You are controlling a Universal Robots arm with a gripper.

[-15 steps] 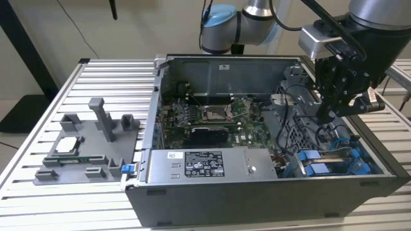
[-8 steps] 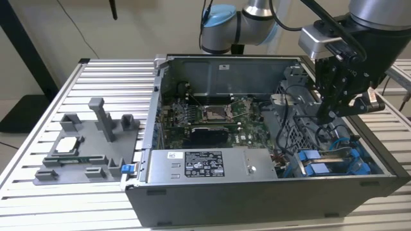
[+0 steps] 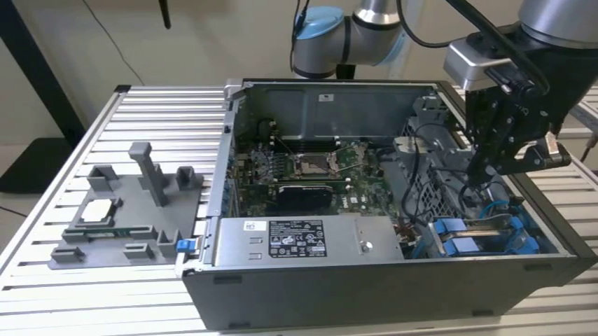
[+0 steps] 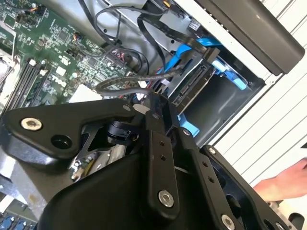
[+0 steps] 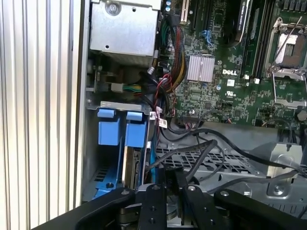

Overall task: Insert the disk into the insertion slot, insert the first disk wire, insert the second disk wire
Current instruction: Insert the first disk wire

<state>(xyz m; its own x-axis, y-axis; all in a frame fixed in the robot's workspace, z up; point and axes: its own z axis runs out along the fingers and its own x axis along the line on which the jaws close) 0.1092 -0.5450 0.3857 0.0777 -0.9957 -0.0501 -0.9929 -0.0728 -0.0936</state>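
Observation:
The open computer case [image 3: 374, 280] stands on a slatted table. The disk [image 5: 130, 165] sits on edge in its blue caddy [image 5: 135, 129] inside the insertion slot [image 5: 103, 163] of the grey drive cage, at the case's near corner on the exterior view's right [image 3: 467, 241]. My gripper [image 3: 481, 178] hangs just above that cage. In both wrist views its fingers [image 5: 160, 179] stand close together around a black disk wire [image 5: 192, 151] that loops over the perforated panel. In the second wrist view the gripper [image 4: 152, 101] is beside the caddy [image 4: 225, 67].
Inside the case are a green motherboard [image 3: 299, 168], a grey power-supply box [image 3: 299, 241] and loose cable bundles [image 5: 168, 72]. A grey fixture [image 3: 131, 210] with parts stands on the table [image 3: 159, 119] at the exterior view's left. A person's hand [image 4: 283, 184] rests beside the case.

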